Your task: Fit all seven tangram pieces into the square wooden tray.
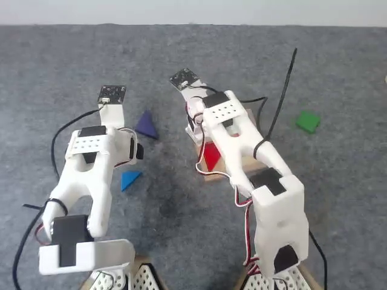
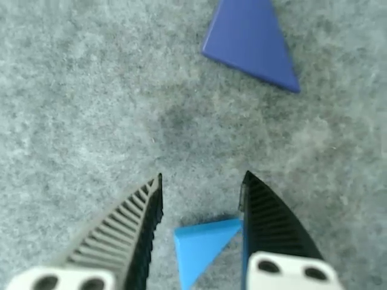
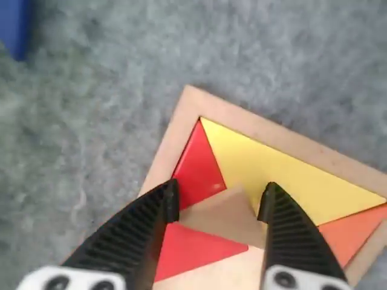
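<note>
Left gripper (image 2: pixel 202 188), jaws wide, is beyond the small light-blue triangular piece (image 2: pixel 202 244) on grey carpet (image 1: pixel 338 199), its tip seemingly pointing toward that arm's base. Right gripper (image 3: pixel 221 199) gapes above the square wooden tray (image 3: pixel 172 136).

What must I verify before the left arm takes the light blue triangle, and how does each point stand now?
1. The left gripper is open: ok.
2. The light blue triangle lies between its jaws: not ok, it lies nearer the arm's base.
3. The jaws are low enough to close on it: cannot tell.
4. The tray has free space: ok, bare wood shows inside it.
5. The right gripper is away from the tray: not ok, it hangs open over it.
6. No other pieces are left outside: not ok, the dark blue triangle and the green square lie on the carpet.
</note>
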